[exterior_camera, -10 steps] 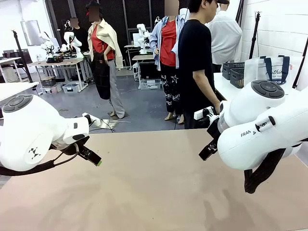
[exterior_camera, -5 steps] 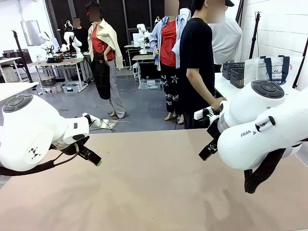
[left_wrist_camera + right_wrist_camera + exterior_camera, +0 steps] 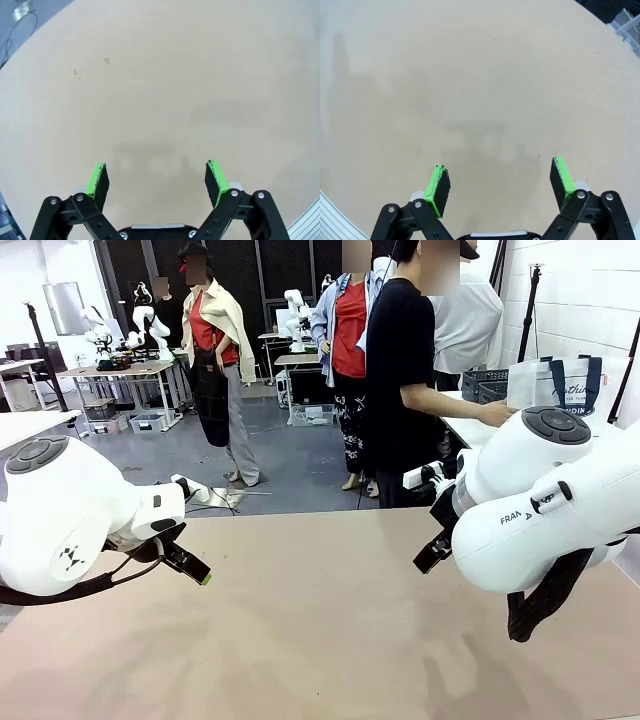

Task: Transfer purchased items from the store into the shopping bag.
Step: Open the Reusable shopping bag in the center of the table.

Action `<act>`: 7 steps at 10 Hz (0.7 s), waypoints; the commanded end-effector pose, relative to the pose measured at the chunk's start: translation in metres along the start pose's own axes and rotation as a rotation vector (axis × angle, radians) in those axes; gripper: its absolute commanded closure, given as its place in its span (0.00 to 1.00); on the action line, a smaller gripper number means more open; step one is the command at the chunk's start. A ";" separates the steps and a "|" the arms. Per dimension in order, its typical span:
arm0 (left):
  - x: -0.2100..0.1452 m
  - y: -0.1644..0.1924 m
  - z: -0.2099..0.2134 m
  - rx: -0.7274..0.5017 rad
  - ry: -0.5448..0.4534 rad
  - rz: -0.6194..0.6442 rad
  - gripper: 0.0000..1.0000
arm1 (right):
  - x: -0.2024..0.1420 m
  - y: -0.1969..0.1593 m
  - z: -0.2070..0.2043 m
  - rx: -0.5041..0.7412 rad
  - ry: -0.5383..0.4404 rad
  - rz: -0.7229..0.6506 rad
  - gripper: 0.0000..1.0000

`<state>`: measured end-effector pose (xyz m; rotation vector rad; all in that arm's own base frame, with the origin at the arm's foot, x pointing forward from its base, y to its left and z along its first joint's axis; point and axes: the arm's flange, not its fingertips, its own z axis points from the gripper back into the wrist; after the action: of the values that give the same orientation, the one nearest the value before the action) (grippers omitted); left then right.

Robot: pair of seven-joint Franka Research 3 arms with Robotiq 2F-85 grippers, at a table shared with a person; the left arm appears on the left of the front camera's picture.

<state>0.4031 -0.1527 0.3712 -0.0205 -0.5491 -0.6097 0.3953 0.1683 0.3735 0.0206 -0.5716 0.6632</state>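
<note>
Change, person: half a second back the forearm hung down by the right arm's wrist. Now it is stretched toward picture right, with the person's hand [image 3: 497, 416] at the lower left edge of the shopping bag [image 3: 562, 382]. Whether it touches the bag cannot be told.
Change, arms: none; both hold the same pose as in the earlier frames.
Left tool [image 3: 156, 174]: open, green pads wide apart, nothing between them, hanging above bare tabletop [image 3: 320, 630]. The front view shows it at picture left, pointing down and to the right.
Right tool [image 3: 500, 180]: open, pads spread, holding nothing, above bare tabletop. The front view shows it at the left side of the white arm, pointing down and to the left.
Basket [image 3: 487, 390]: dark grey lattice, on a white side table [image 3: 462, 426] beyond the tabletop at picture right. It sits just left of the bag; contents too small to tell.
Shopping bag: upright on that side table, navy handles up, lower part hidden behind the right arm.
View difference: the wrist views give the open jaws and faint shadows on the tabletop; the front view adds person, basket and bag.
</note>
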 end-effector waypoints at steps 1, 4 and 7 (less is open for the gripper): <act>0.000 0.001 0.000 0.000 0.000 0.003 0.00 | 0.000 0.000 0.000 0.000 0.000 0.000 0.00; 0.000 0.001 0.000 0.000 0.000 0.003 0.00 | 0.000 0.000 0.000 0.000 0.000 0.000 0.00; 0.000 0.001 0.000 0.000 0.000 0.003 0.00 | 0.000 0.000 0.000 0.000 0.000 0.000 0.00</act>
<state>0.4031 -0.1527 0.3712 -0.0205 -0.5491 -0.6097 0.3953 0.1683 0.3735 0.0206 -0.5716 0.6632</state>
